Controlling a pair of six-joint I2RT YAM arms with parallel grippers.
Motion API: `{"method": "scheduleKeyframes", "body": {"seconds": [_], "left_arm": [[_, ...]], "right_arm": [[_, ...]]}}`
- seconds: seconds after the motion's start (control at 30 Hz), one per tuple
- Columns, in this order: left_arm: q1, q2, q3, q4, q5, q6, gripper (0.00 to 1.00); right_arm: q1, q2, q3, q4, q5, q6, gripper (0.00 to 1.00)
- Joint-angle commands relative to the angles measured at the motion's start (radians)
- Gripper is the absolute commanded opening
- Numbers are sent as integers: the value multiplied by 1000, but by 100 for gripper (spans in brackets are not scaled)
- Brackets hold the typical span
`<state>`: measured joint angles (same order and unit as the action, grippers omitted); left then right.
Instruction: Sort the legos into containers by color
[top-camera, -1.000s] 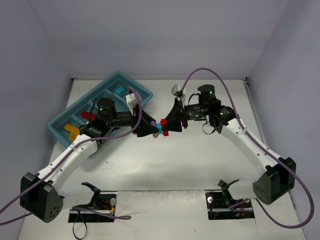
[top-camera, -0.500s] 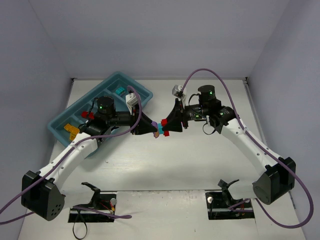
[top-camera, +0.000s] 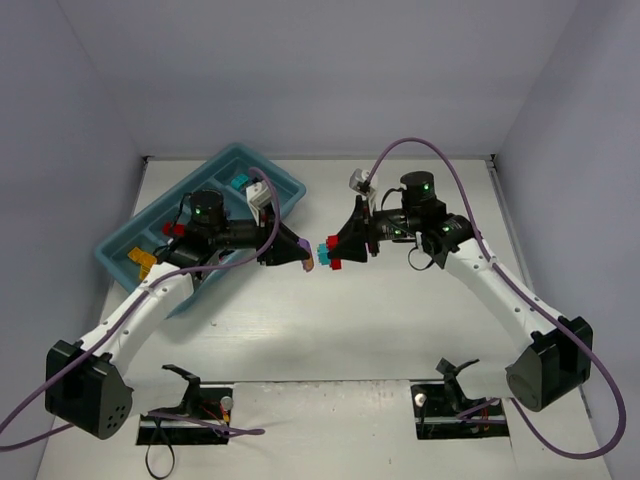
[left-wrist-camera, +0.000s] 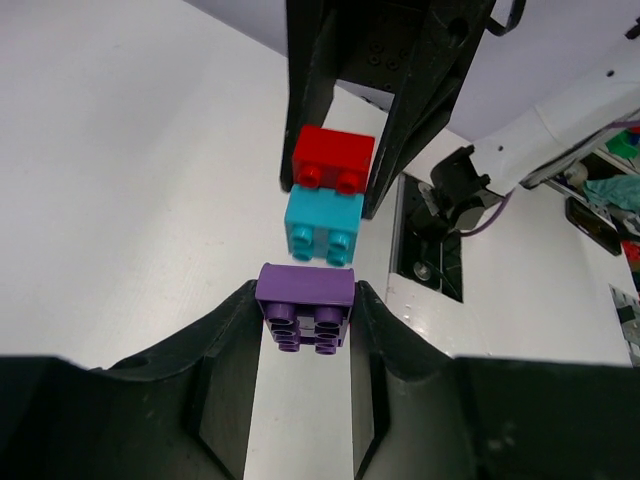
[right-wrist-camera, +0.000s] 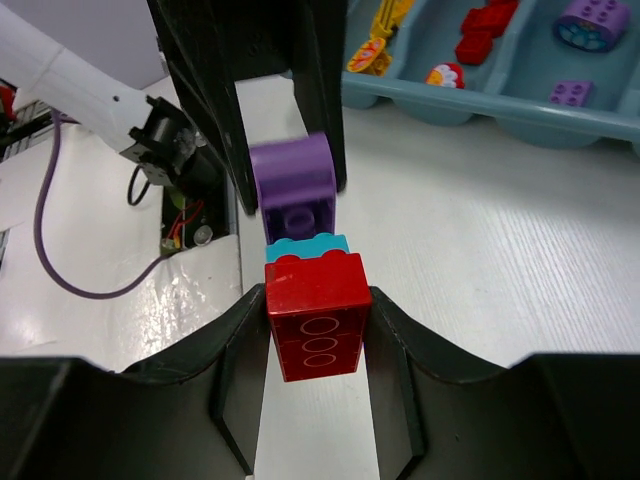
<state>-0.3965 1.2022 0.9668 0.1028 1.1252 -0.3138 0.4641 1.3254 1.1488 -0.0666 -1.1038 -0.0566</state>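
Two tools: facing each other above the counter (top-camera: 400, 330).
Left tool (top-camera: 300, 258): clamping a purple brick (left-wrist-camera: 305, 305).
Right tool (top-camera: 335, 255): gripping a red brick (right-wrist-camera: 316, 315), a teal brick (left-wrist-camera: 323, 222) sticking to it.
Gap: purple and teal sitting just apart.
Tray (top-camera: 160, 205): lying far left, holding other bricks.

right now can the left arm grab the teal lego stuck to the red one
Probably not yet: nothing blocks the teal lego, but the left gripper is shut on the purple lego, and the right gripper holds the red lego.
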Motion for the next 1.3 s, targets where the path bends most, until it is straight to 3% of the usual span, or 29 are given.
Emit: {"method": "scheduleKeyframes", "body": {"seconds": [0.0, 0.3, 0.4, 0.43, 0.53, 0.67, 0.97, 1.1, 1.17, 1.27], "left_arm": [[41, -38, 27, 52, 13, 22, 0], [76, -43, 24, 8, -28, 33, 0], [157, -50, 27, -67, -226, 44, 0], [171, -50, 32, -93, -387, 42, 0], [212, -46, 59, -201, -699, 47, 0], [255, 8, 111, -251, -904, 61, 9], [318, 258, 248, -253, -939, 78, 13], [337, 327, 279, -259, -975, 68, 29], [338, 336, 286, -255, -976, 70, 45], [338, 324, 294, -249, -935, 78, 53]], "right_arm": [[-42, -52, -8, 34, 18, 6, 0], [-45, -57, -1, 37, 54, 17, 0], [-44, -63, -11, 36, 90, 29, 0], [-44, -64, -20, 36, 91, 29, 0], [-44, -84, -35, 37, 102, 34, 0], [-44, -106, -61, 36, 110, 41, 0], [-44, -140, -77, 36, 116, 55, 0], [-44, -155, -86, 36, 128, 57, 0], [-44, -158, -90, 36, 130, 57, 0], [-44, -150, -87, 36, 127, 57, 0]]}}
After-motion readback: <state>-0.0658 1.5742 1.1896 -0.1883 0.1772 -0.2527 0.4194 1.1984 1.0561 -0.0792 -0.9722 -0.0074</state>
